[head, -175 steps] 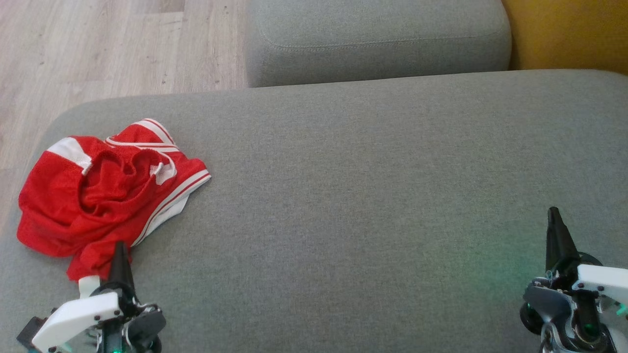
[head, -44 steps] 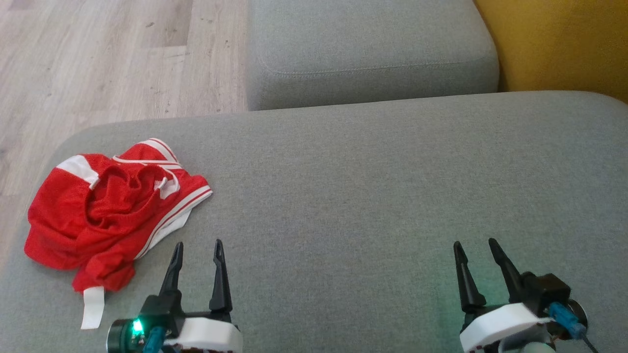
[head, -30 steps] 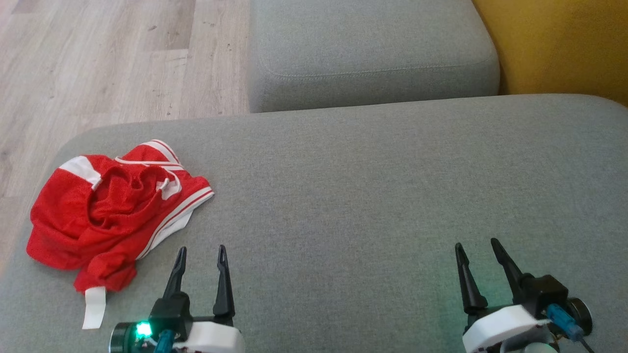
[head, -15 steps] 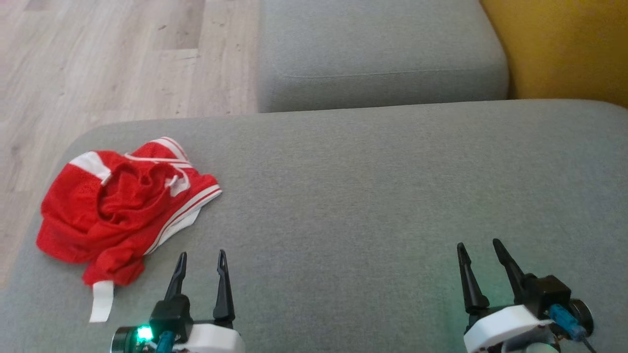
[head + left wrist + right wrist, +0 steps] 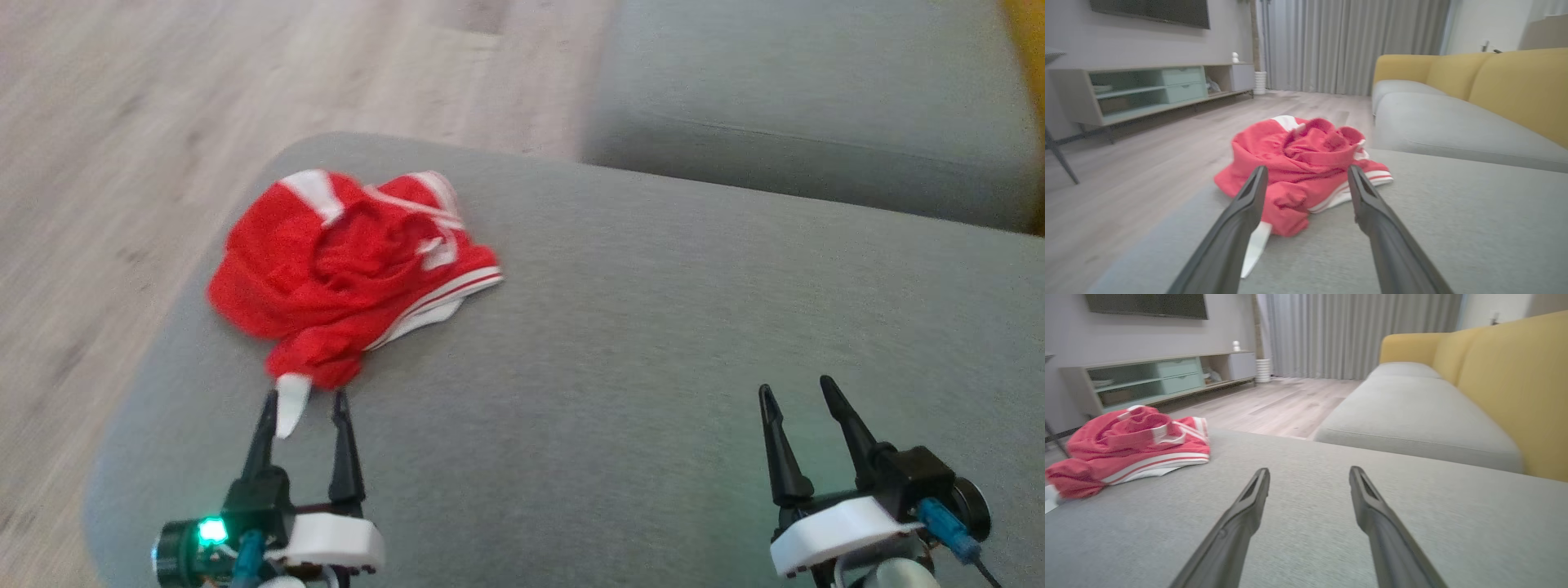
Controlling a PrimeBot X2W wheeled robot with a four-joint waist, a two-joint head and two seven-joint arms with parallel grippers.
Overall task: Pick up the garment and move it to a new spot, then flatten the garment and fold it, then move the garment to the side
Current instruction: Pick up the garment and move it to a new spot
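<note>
- The red garment is lying crumpled at the grey sofa cushion's left end, near its edge.
- The left gripper is holding its fingers wide and empty just short of it; closing here is risking a pinch of only the white strip, letting the heap slip.
- The right gripper is hovering, fingers spread, well apart.

The right gripper hangs parted above the grey cushion, the crumpled red garment lying far left.
</note>
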